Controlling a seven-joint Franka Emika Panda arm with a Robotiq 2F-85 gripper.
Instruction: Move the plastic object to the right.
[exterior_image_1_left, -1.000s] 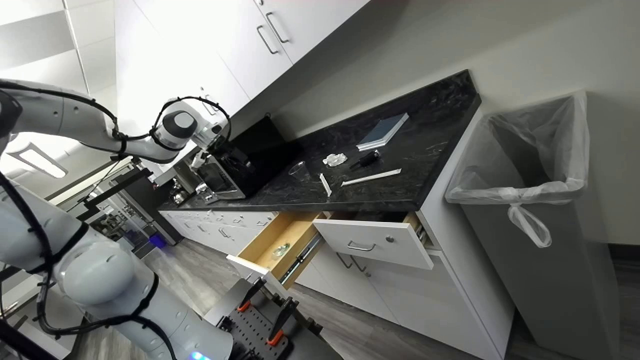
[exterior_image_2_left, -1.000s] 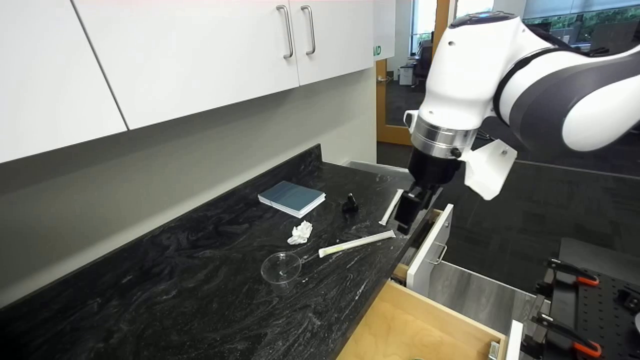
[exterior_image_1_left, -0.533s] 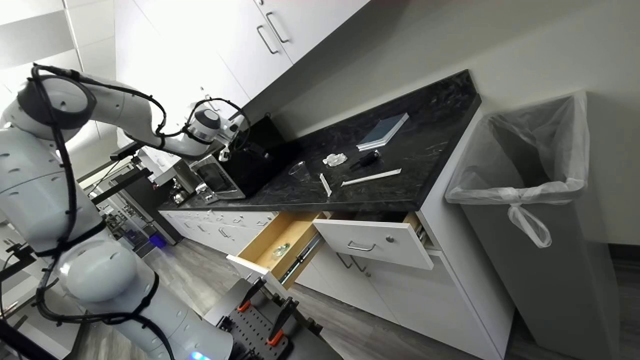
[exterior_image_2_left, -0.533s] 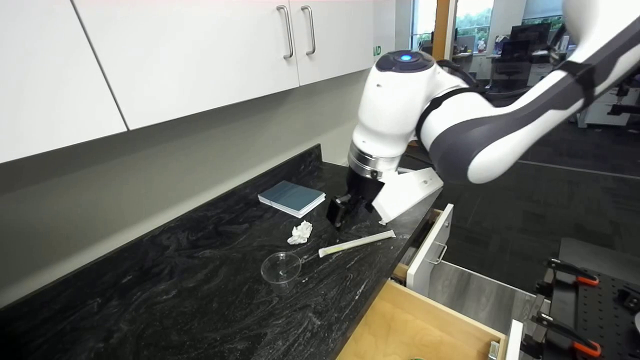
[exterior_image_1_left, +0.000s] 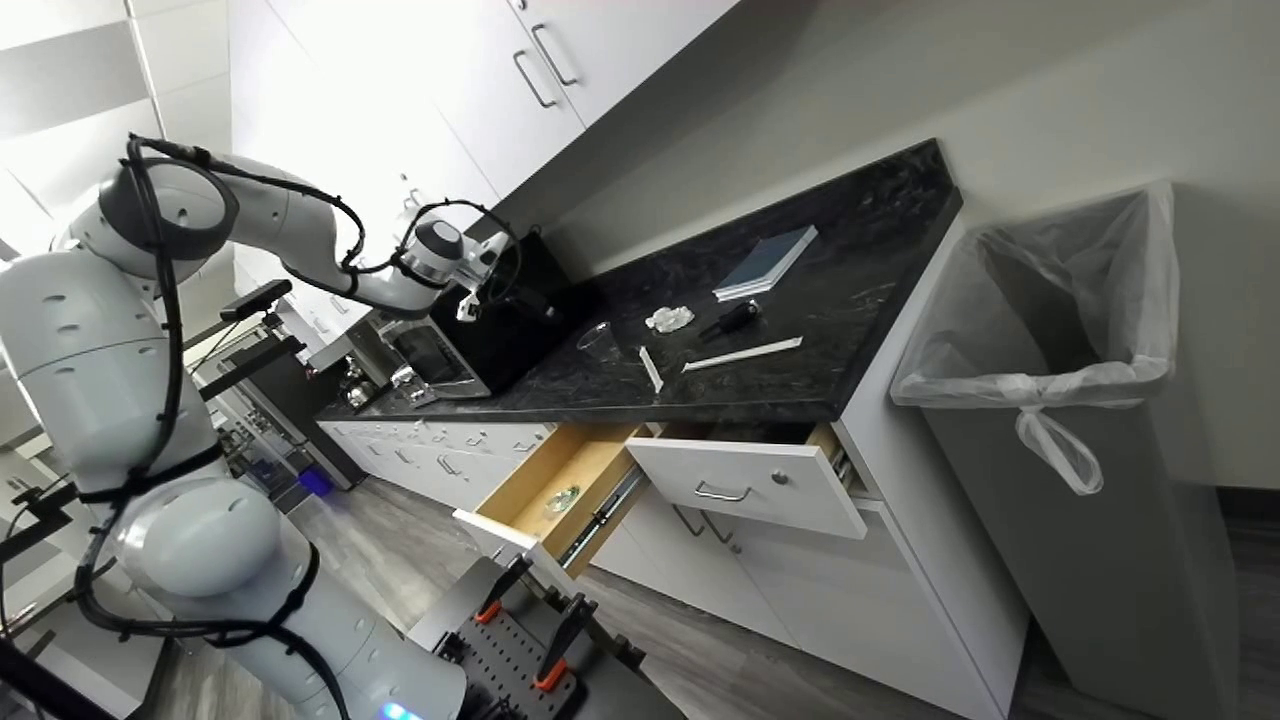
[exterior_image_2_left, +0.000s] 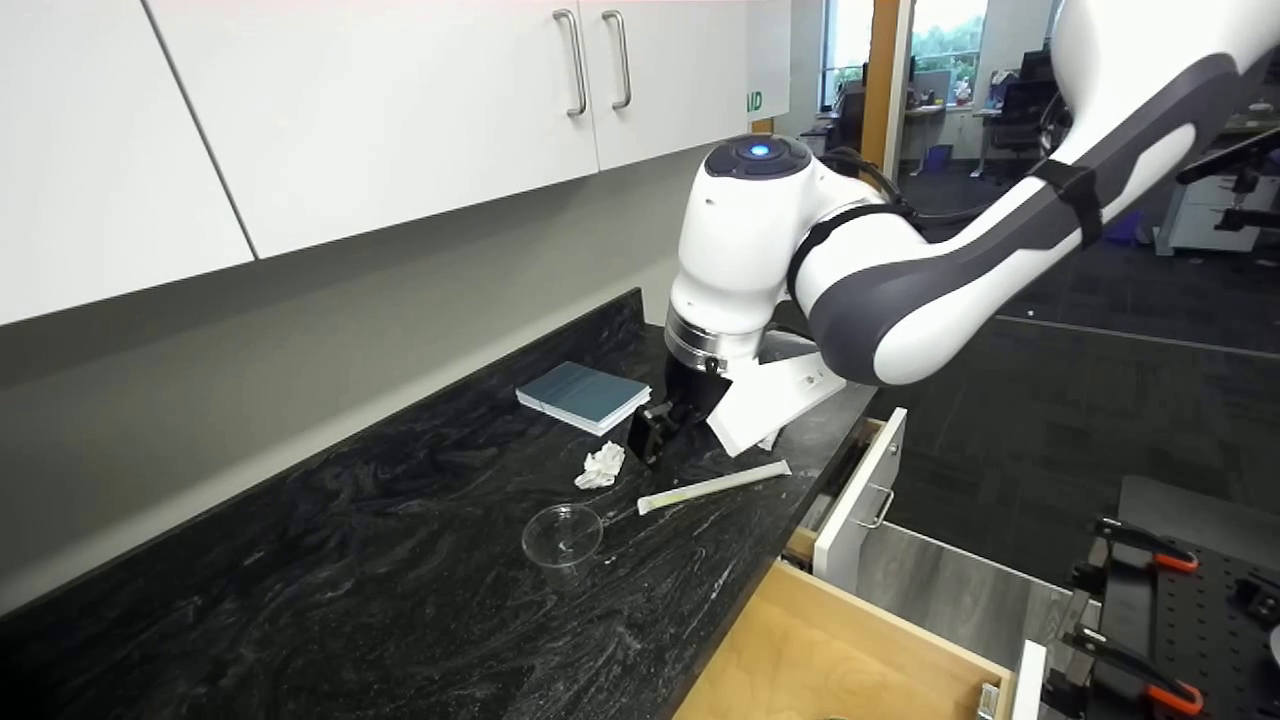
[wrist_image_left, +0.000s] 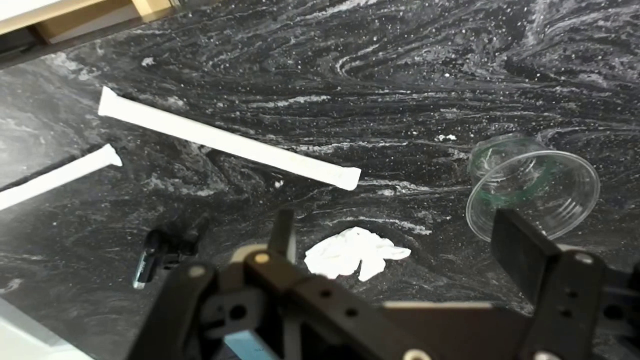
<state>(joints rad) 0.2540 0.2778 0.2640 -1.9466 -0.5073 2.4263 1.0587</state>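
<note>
The hand (wrist_image_left: 395, 230) is hanging over the tabletop (exterior_image_2_left: 350, 580) with its fingers (wrist_image_left: 522, 250) spread wide and nothing caught between them, presumably because a broad mouth is calling for a generous gap. The task is most likely meaning the clear plastic cup (exterior_image_2_left: 563, 545), which is standing rim-up on the tabletop, in an exterior view between seven and eight o'clock from the hand and in the wrist view between two and three. One finger is overlapping the cup's rim in the wrist view, but both exterior views are showing the two apart, so only the camera's angle is lining them up. The upright stance is leaving rim and wall reachable from above, though such thin plastic will probably be flexing under a firm squeeze. Crumpled white paper (wrist_image_left: 350, 250) is appearing between the fingers simply because the hand is hovering near it; it is not being gripped. A long white strip (wrist_image_left: 232, 142) is lying flat at ten o'clock from the hand in the wrist view and a small black object (wrist_image_left: 159, 247) at nine, both probably mere bystanders. Whose right the sentence is intending is staying unclear, but the hand is probably needing to be travelling cupward and lower before gripping.
</note>
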